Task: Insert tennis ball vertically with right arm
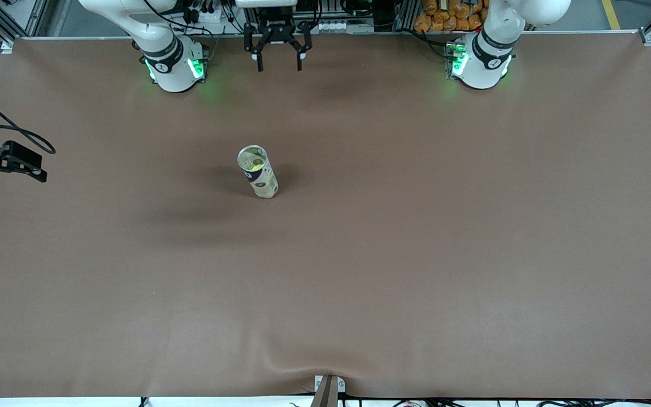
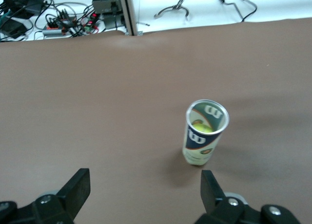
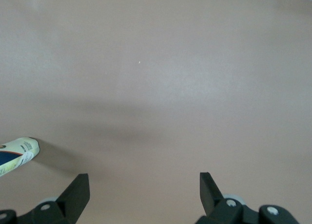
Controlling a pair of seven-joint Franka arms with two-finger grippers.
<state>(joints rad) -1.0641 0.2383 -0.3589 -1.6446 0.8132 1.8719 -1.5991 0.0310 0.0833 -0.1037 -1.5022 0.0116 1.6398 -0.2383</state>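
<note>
On the brown bench (image 1: 416, 254) the job looks finished: the left gripper (image 1: 279, 66) hangs wide and empty over the edge by the arm bases, and the right gripper (image 1: 17, 180) hangs wide and empty over the right arm's end. The can (image 1: 260, 175) stands upright mid-bench with the tennis ball (image 1: 256, 164) inside. Next calls only for keeping clear of it.
</note>
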